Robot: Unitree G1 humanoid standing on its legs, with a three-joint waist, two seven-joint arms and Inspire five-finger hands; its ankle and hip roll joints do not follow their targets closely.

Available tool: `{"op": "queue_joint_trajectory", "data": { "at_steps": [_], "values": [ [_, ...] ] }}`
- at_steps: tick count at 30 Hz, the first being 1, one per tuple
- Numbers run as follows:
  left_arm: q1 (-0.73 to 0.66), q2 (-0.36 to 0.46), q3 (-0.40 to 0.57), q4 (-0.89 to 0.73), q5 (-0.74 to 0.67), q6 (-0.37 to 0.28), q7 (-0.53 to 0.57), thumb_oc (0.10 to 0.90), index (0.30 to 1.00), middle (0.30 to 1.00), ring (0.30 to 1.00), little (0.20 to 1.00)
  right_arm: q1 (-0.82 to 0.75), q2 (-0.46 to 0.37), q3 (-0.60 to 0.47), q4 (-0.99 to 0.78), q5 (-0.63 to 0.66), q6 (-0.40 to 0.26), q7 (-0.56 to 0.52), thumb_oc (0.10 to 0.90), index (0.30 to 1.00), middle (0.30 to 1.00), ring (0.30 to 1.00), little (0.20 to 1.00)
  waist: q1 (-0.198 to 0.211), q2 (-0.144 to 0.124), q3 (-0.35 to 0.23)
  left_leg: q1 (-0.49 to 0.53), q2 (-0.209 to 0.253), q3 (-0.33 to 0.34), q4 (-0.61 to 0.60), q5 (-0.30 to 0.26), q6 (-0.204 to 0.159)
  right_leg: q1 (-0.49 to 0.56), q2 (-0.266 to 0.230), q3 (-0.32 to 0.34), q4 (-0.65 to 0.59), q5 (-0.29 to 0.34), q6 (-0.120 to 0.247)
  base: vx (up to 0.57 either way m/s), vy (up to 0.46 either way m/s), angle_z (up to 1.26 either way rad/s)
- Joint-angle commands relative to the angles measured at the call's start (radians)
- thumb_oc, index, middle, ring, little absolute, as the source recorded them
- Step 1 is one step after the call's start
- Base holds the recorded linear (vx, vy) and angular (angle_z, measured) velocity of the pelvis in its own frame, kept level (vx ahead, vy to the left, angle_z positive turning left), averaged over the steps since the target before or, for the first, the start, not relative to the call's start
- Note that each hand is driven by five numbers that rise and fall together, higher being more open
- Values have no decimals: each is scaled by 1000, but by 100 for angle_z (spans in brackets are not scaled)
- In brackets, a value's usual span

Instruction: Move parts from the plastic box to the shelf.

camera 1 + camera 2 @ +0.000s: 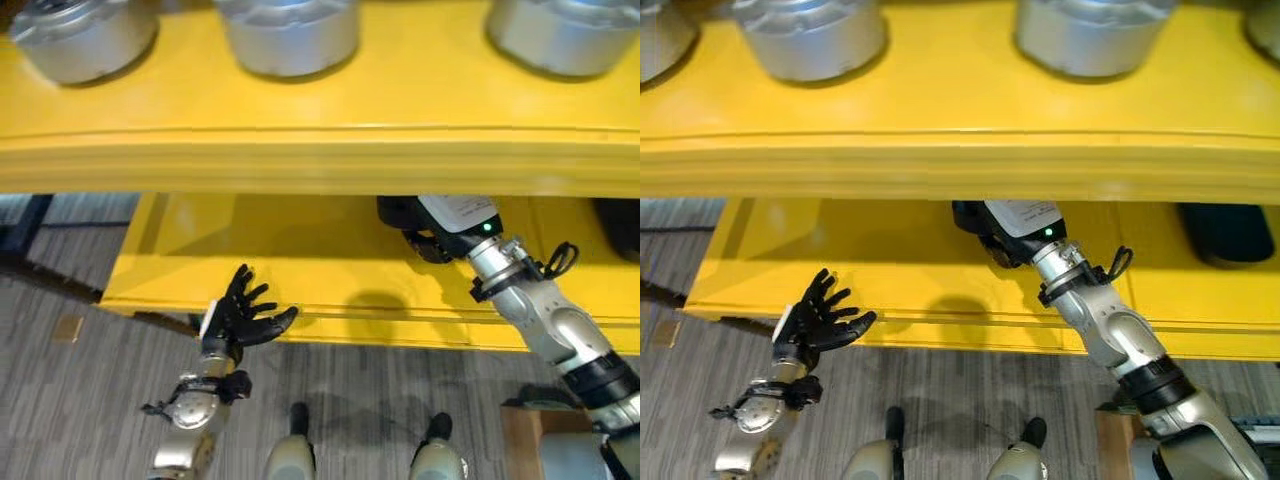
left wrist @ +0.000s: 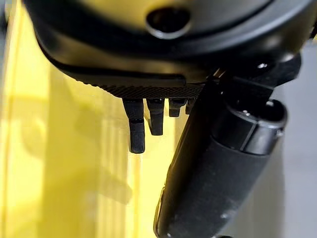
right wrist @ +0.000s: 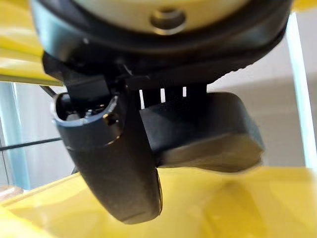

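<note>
My right hand point(image 1: 992, 232) reaches under the upper tier of the yellow shelf point(image 1: 320, 160), over the lower tier point(image 1: 300, 270). In the right wrist view its thumb point(image 3: 119, 163) and fingers are curled round a black rounded part point(image 3: 203, 129), held just above the yellow surface. Most of this hand is hidden by the upper tier in the eye views. My left hand point(image 1: 245, 310) hovers in front of the lower tier's front edge, fingers point(image 2: 136, 129) straight and spread, holding nothing.
Four silver round parts point(image 1: 290, 35) stand on the upper tier. Another black part point(image 1: 1230, 232) lies at the right of the lower tier. A brown and grey object point(image 1: 560, 445) stands on the floor at the lower right. Grey carpet lies below the shelf.
</note>
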Motion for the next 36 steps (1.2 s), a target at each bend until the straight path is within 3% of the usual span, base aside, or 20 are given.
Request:
{"op": "queue_joint_trajectory", "data": {
  "at_steps": [1,6,18,29,33,36],
  "values": [
    [46,-13,18,-68,-12,-33,8,900,1000,1000,1000,1000,-189,-22,-56,-49,-14,49,-141,400,300,300,300,300,-13,15,-21,16,55,-17,-17,17,23,-21,72,20,78,-88,-4,-86,74,0],
    [35,7,27,-83,0,-40,17,900,1000,1000,1000,1000,-249,-50,-82,38,-8,93,-178,400,300,300,300,300,-3,12,47,-109,26,-28,84,-13,26,-104,37,38,123,-78,8,-86,52,0],
    [12,-4,55,-88,29,-45,52,900,1000,1000,1000,1000,-237,-110,-123,163,34,127,-189,400,300,300,300,300,-19,12,134,-314,26,-35,326,-106,31,-294,9,107,317,-137,-4,-68,1,2],
    [0,-20,77,-73,37,-59,85,900,1000,1000,1000,1000,-160,-126,-117,192,47,120,-164,400,300,300,300,300,-29,13,162,-328,22,-22,364,-129,34,-344,0,145,371,-152,-12,-21,-7,-3],
    [0,-21,72,-75,30,-63,87,900,1000,1000,1000,1000,-152,-85,-132,204,55,129,-186,400,300,300,300,300,-32,16,162,-317,30,-17,359,-132,34,-345,4,146,368,-148,-8,8,-3,-5],
    [-5,-28,66,-64,34,-64,101,900,1000,1000,1000,1000,-127,-6,-172,209,73,142,-239,400,300,300,300,300,-37,22,162,-306,33,-15,358,-136,34,-340,8,144,364,-146,-4,4,-2,-1]
  ]
}}
